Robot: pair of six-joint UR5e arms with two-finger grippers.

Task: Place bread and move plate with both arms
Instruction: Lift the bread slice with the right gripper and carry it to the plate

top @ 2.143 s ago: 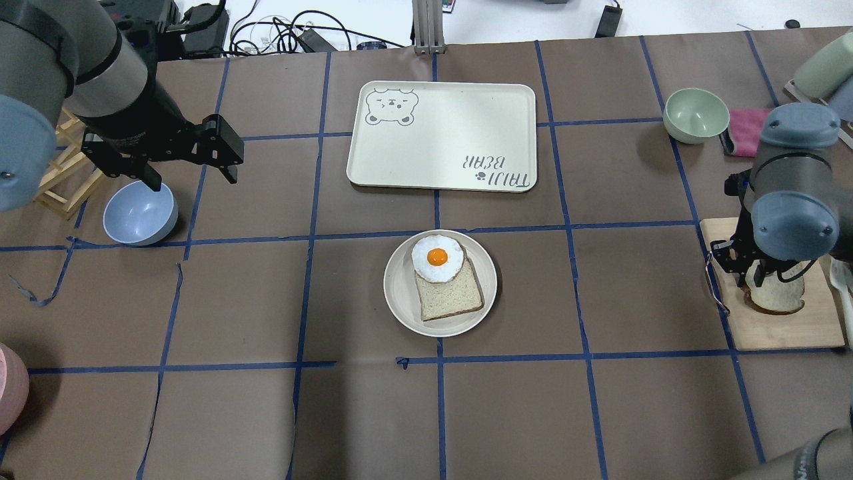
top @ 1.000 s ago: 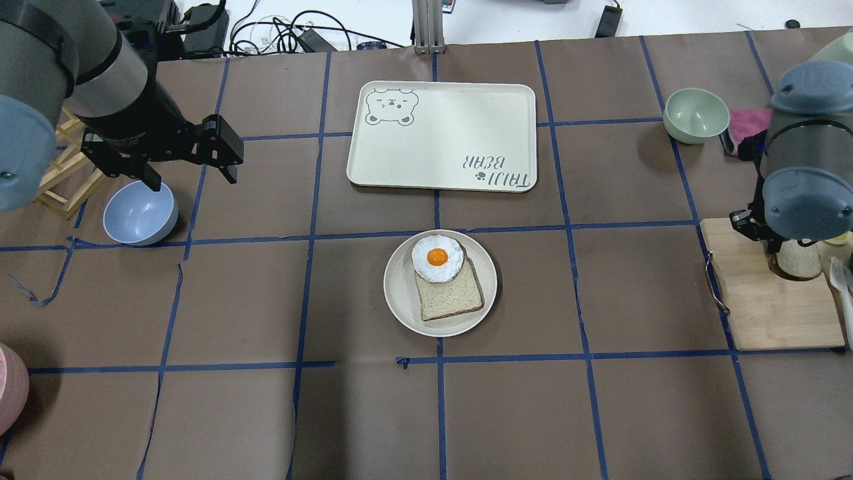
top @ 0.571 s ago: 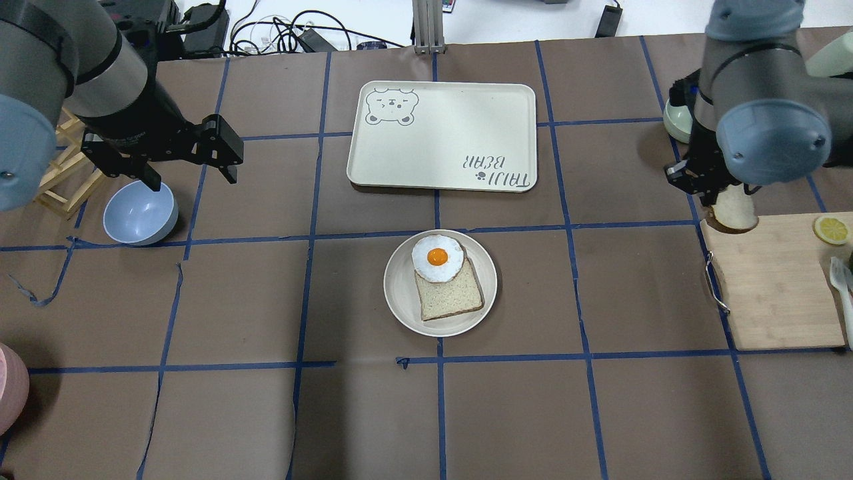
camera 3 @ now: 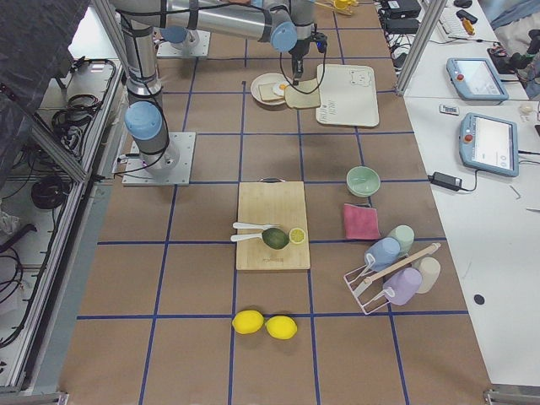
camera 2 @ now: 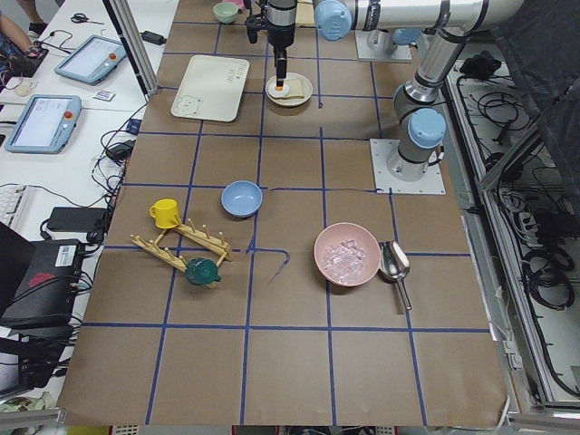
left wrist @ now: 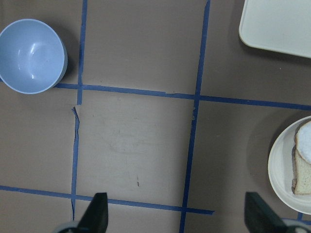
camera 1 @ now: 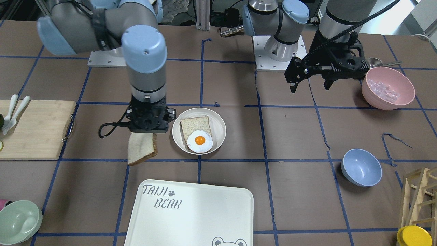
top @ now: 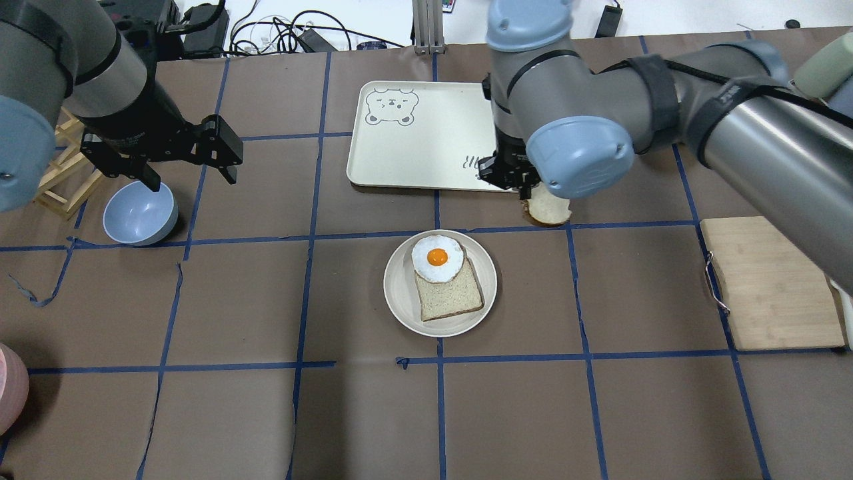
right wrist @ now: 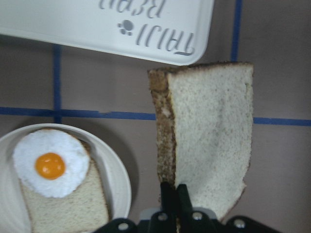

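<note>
My right gripper [camera 1: 147, 132] is shut on the bread [camera 1: 141, 149], which hangs edge-down above the table. The bread [top: 548, 211] hangs just beyond the plate's far right side, near the tray's corner. In the right wrist view the pinched bread [right wrist: 209, 141] shows its dark crust, with the gripper [right wrist: 174, 193] at its lower edge. The plate [top: 400, 308] sits at mid-table with a squarer slice [top: 450, 297] and a fried egg [top: 437, 257] on it. My left gripper [top: 191, 177] is open and empty, hovering far left of the plate next to a blue bowl.
The white TAIJI BEAR tray [top: 413, 133] lies beyond the plate. A blue bowl [top: 140, 213] sits off to the side of my left gripper. A wooden cutting board [top: 773, 287] lies at the right. A pink bowl [camera 1: 387, 89], a green bowl [camera 1: 18, 222] and a wooden rack [camera 1: 420, 194] stand at the edges.
My right arm has lifted the bread off the cutting board and carried it left across the table to beside the plate. My left arm has not moved.
</note>
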